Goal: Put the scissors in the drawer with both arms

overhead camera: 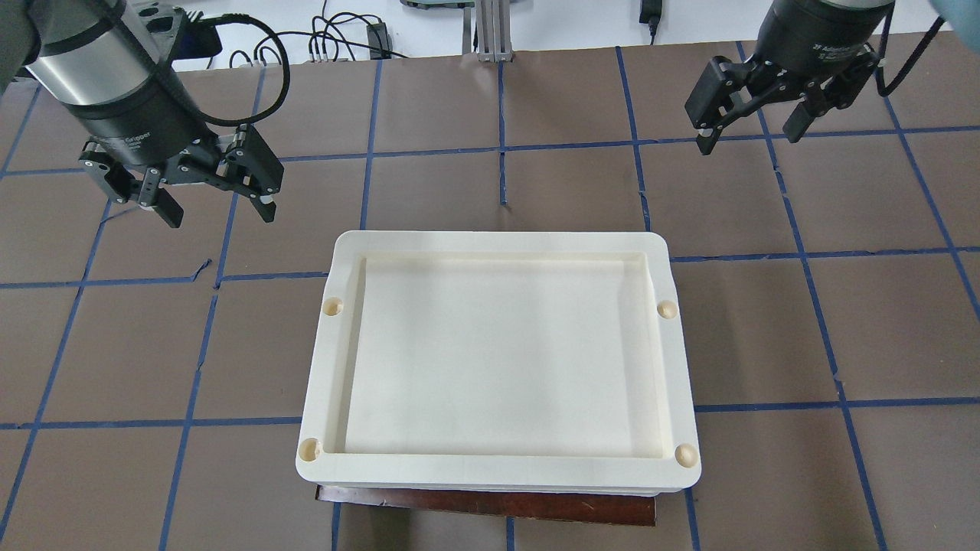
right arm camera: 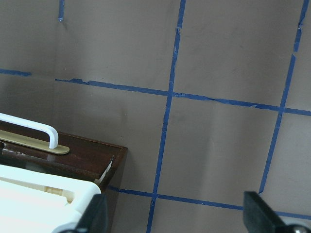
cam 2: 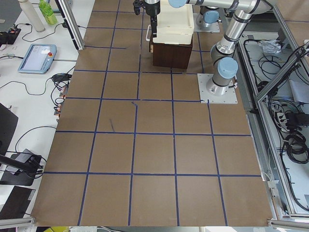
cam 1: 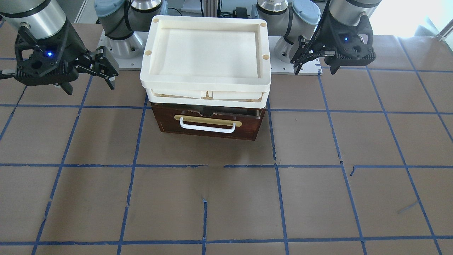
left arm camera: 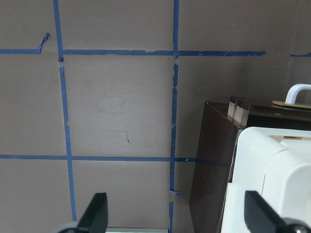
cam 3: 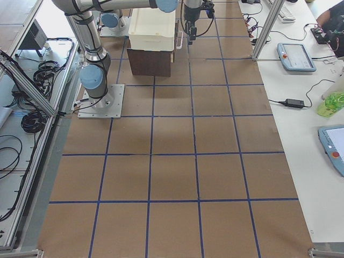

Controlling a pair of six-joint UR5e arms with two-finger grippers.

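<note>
The scissors show in no view. The drawer (cam 1: pixel 210 124) is dark reddish-brown with a brass plate and a white bar handle (cam 1: pixel 207 126). Its front sits about flush with its case, under the cream trays. Only a brown strip of it shows in the overhead view (overhead camera: pixel 490 505). My left gripper (overhead camera: pixel 218 208) is open and empty, above the table beside the drawer's left side; it also shows in the front view (cam 1: pixel 300 56). My right gripper (overhead camera: pixel 746 132) is open and empty on the other side (cam 1: pixel 106 66). The wrist views show the drawer's corners (left arm camera: pixel 214 160) (right arm camera: pixel 82 158).
Stacked cream plastic trays (overhead camera: pixel 321 367) lie on top of the drawer's case and hide its top; the top tray holds nothing. Brown table with a blue tape grid (cam 1: pixel 226 198). Tablets, cables and bottles lie on the side benches (cam 2: pixel 36 55).
</note>
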